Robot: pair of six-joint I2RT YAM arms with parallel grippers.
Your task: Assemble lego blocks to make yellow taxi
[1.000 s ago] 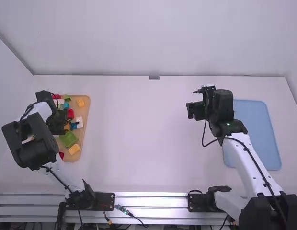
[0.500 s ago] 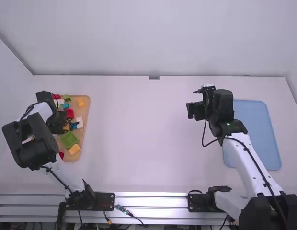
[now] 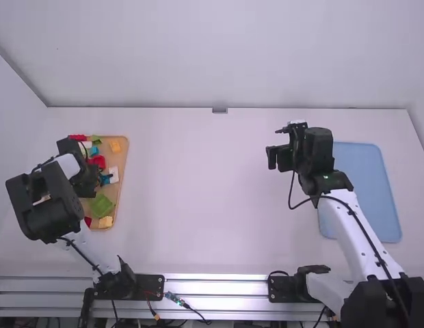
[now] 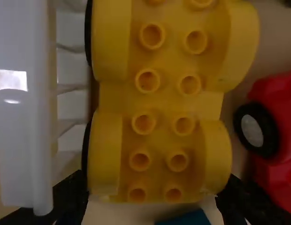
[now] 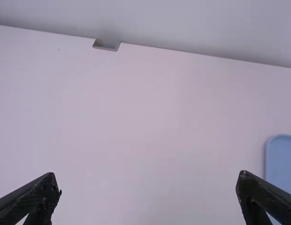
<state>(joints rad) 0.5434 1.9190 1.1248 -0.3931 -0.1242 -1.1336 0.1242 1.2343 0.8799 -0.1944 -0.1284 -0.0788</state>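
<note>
The left gripper [image 4: 155, 187] is still open around the yellow base [image 4: 159, 105], with one finger on each wheel side, near one end. That looks like a good way to hold it: the bumps [image 4: 148, 80] face up with nothing on them, so other blocks could be pushed on later. I think this is the bottom of the taxi, and the job is just starting.

The base is in the wood tray [image 3: 124, 149]. Close by one side is a long white piece [image 4: 23, 122]. By the other side is a red car [image 4: 286, 117], near its wheels. A blue block [image 4: 185, 218] pokes out by the gripper end. These could bump or get dragged, so going straight up seems best.

A bit farther off in the tray are a green block [image 3: 101, 205] and a small yellow block [image 3: 106, 222], which might go on the taxi.

Well apart, across the bare table [image 3: 198, 191], the right gripper [image 5: 148, 173] is wide with nothing in it. Past it is the blue tray [image 3: 366, 184].
</note>
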